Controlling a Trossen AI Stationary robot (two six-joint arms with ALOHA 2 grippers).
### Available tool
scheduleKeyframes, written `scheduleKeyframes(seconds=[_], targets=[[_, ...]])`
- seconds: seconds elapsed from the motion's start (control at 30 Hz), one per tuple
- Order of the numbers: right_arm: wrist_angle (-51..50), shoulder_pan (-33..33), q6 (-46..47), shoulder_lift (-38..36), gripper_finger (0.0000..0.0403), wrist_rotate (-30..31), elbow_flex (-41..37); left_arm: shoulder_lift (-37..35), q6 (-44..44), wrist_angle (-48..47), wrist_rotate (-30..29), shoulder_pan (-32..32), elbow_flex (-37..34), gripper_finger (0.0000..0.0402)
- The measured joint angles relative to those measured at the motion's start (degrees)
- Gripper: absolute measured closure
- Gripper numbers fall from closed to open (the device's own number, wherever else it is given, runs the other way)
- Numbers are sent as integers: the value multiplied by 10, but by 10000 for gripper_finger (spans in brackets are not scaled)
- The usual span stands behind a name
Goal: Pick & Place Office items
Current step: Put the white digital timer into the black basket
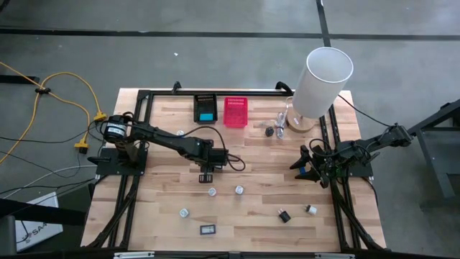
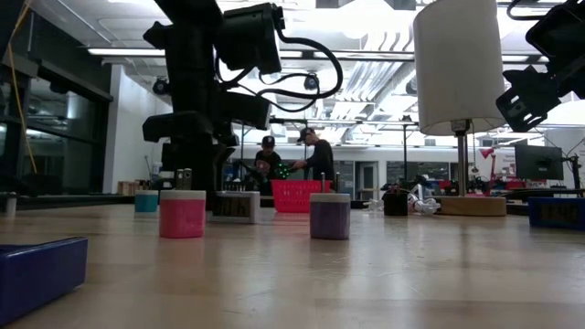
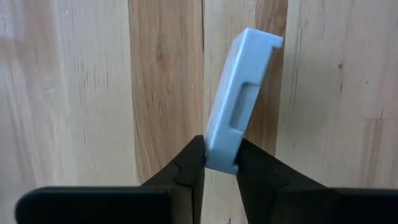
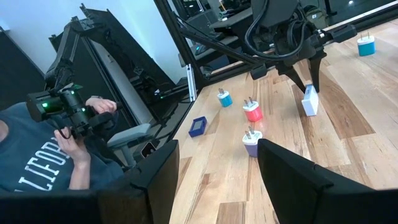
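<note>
My left gripper (image 1: 207,173) is mid-table, shut on a white-blue bar (image 3: 239,93), which the right wrist view also shows below the fingers as the bar (image 4: 310,102). My right gripper (image 4: 214,180) is open and touches nothing, raised near the table's right edge (image 1: 305,167). Small plug-like pieces stand on the table in front of the left gripper: a pink one (image 4: 252,111), a purple one (image 4: 250,142) and a teal one (image 4: 224,98). A dark-framed tag (image 1: 208,229), a black piece (image 1: 284,215) and a white piece (image 1: 311,209) lie near the near edge. My left gripper pinches the white-blue bar by its upper end (image 3: 219,157) between the two fingers. The fingers (image 4: 315,71) come from above, pointing down. The bar hangs below them, slightly tilted, and I cannot tell whether its lower end (image 4: 309,113) touches the table.
A black mesh basket (image 1: 205,108) with a teal piece in it and a red mesh basket (image 1: 235,111) sit at the far edge. The tall white cylinder (image 1: 320,79) stands at the far right, with small pieces (image 1: 273,131) beside it. A person (image 4: 56,143) sits beyond the table's near side.
</note>
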Motion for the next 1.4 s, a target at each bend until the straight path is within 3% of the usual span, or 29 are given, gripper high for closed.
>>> scheduleKeyframes(seconds=[0.57, 0.7, 1.4], targets=[[0, 0, 0, 0, 199, 0, 0, 0, -6, 0, 1, 0, 0, 338], [0, 0, 0, 0, 199, 0, 0, -8, -10, -2, 23, 10, 0, 339], [0, 0, 0, 0, 199, 0, 0, -139, 8, -49, 44, 184, 0, 339]])
